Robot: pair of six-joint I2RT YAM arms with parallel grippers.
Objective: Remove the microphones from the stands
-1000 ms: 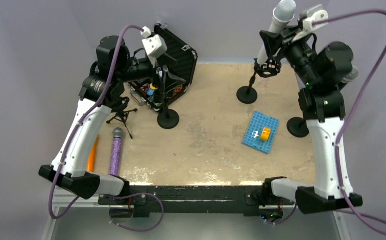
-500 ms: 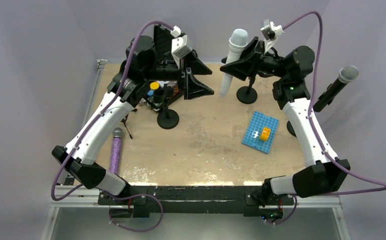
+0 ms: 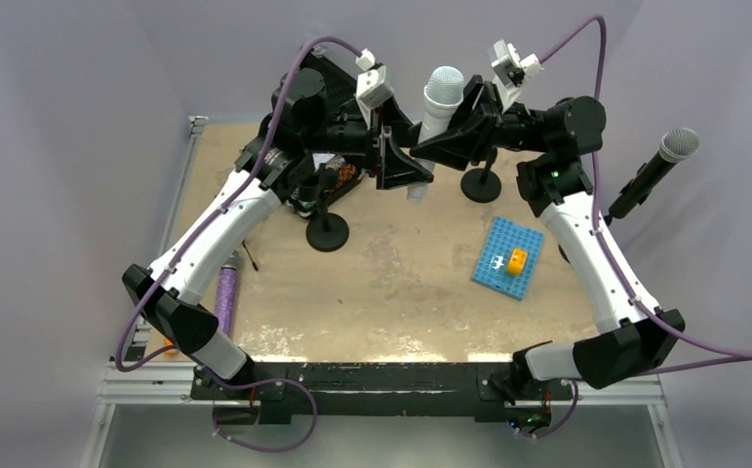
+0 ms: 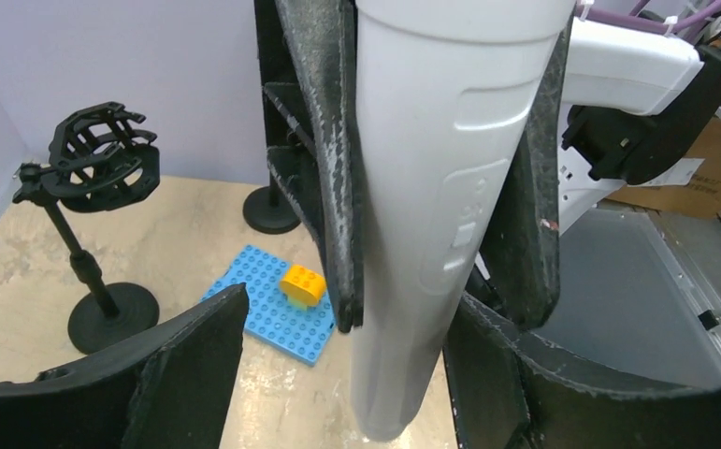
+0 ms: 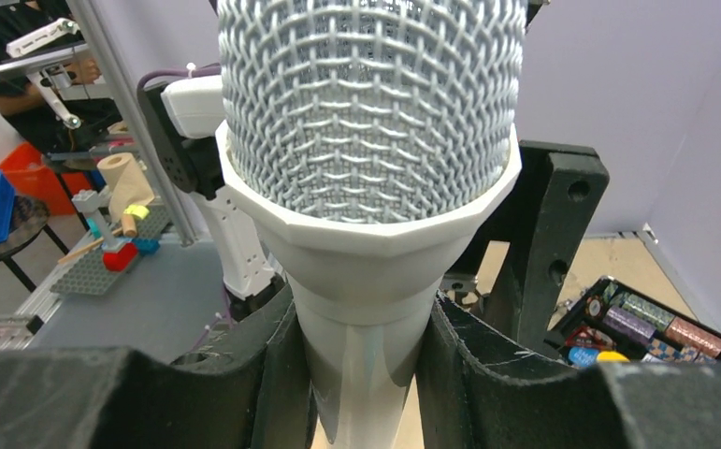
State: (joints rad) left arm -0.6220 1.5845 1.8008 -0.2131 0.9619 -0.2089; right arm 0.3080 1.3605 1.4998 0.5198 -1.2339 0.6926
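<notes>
Shifted leftward since half a second ago: white microphone (image 3: 432, 117), pinched upright in right gripper (image 3: 442, 136), high over far-centre of table (image 3: 401, 292), clear of stand (image 4: 85, 178). Closed in beside it: left gripper (image 3: 406, 154), fingers spread wide around barrel; contact unclear. Stand mount hidden from above. Worn tan top, lavender walls.
</notes>
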